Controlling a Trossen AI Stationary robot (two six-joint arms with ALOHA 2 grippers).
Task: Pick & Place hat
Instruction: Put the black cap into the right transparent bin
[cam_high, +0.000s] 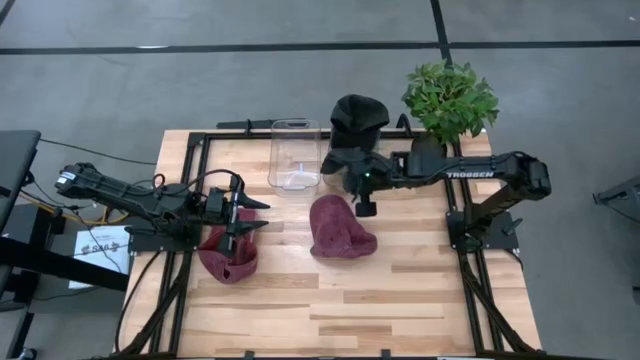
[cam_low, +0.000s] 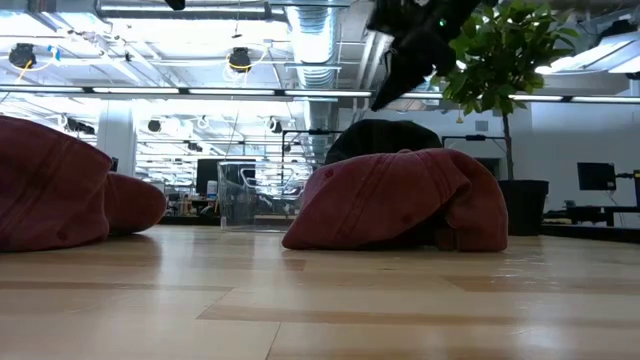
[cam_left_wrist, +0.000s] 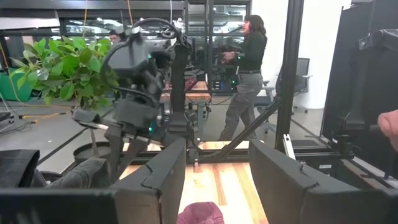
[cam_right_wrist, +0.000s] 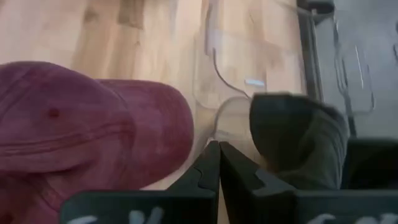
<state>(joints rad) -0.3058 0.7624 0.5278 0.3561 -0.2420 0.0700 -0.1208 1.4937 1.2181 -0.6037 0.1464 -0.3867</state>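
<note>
A wooden worktop (cam_high: 400, 300) seen from above. A maroon hat (cam_high: 340, 230) lies near its middle. The right hand (cam_high: 366, 208) hangs just above the hat's far edge, fingers pressed together on nothing (probably poised to come down on it). The left hand (cam_high: 258, 214), fingers spread and empty, hovers over a second maroon hat (cam_high: 228, 255). Behind stand a clear container (cam_high: 295, 155), a dark hat (cam_high: 358, 115) and a potted plant (cam_high: 450, 98).

Bare tabletop (cam_high: 400, 300) is lying open in front of the middle red hat (cam_high: 340, 230); behind it, a clear container (cam_high: 295, 153), black hat (cam_high: 358, 115) and probably the plant (cam_high: 450, 98) are crowding passage.
</note>
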